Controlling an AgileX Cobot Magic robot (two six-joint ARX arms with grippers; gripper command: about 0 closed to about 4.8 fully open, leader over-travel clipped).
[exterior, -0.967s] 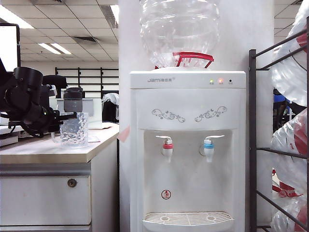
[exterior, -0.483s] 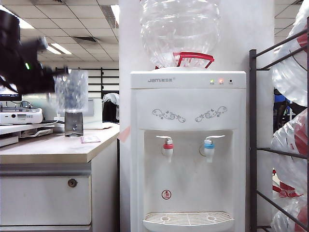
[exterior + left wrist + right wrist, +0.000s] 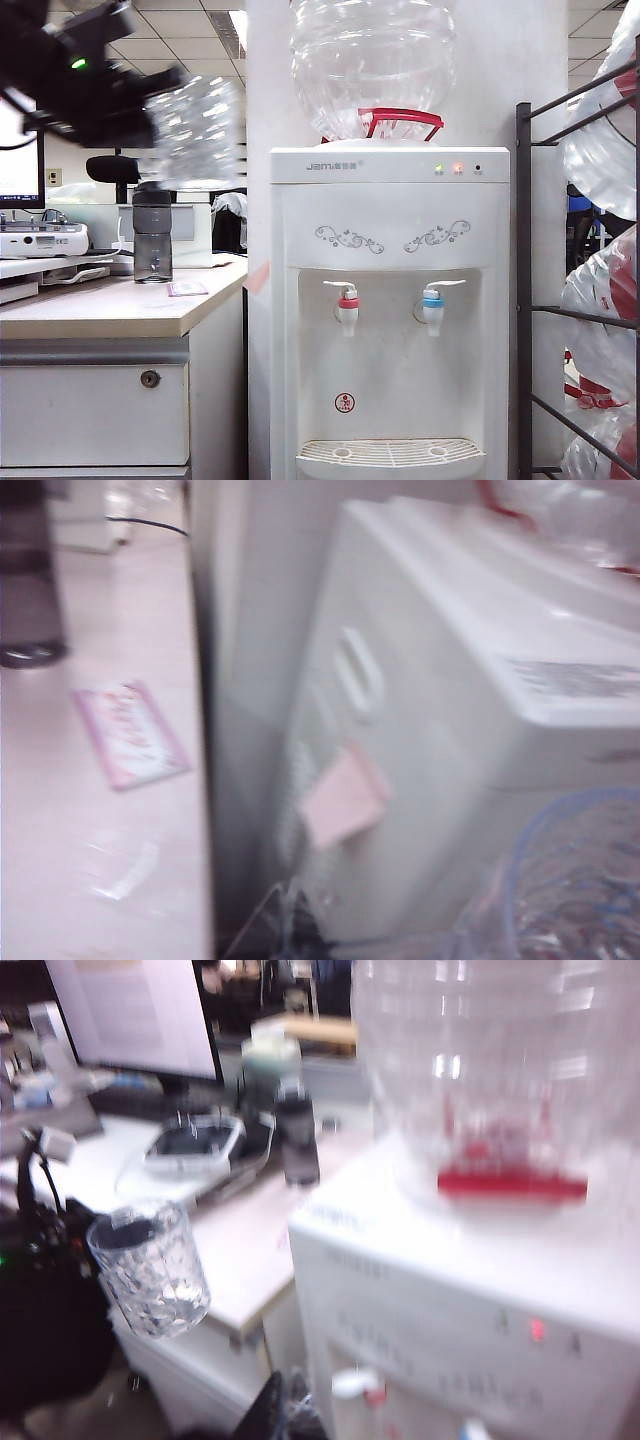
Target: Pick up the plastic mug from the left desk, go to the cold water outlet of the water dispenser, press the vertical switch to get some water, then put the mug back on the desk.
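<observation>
The plastic mug (image 3: 195,130) hangs in the air, tilted and motion-blurred, held out at the tip of the left gripper (image 3: 150,118); the clamp sits at the mug's side nearest the arm, and the jaws are closed on it (the blur hides exactly where they bite). From the right wrist view the same mug (image 3: 150,1270) shows its faceted wall clearly, mouth up and leaning a little, with the dark bulk of the left gripper (image 3: 75,1290) pressed against it. In the left wrist view only a curved piece of the mug's rim (image 3: 570,870) shows at the frame's corner.

Below the held mug lies the left desk (image 3: 110,310), and under and a little behind the gripper stands a smoky-grey bottle (image 3: 152,235) on the desktop, near a small pink card (image 3: 187,288). Beyond the mug, on the side away from the arm, rises the water dispenser (image 3: 390,300); the mug is level with its top edge and just short of it. The cold water outlet (image 3: 433,305) sits well below and beyond the mug, beside the red-collared tap (image 3: 347,303).

The right gripper shows only its dark fingertips, at the bottom edge of the right wrist view; its camera looks down on the dispenser's big clear bottle (image 3: 490,1070).
</observation>
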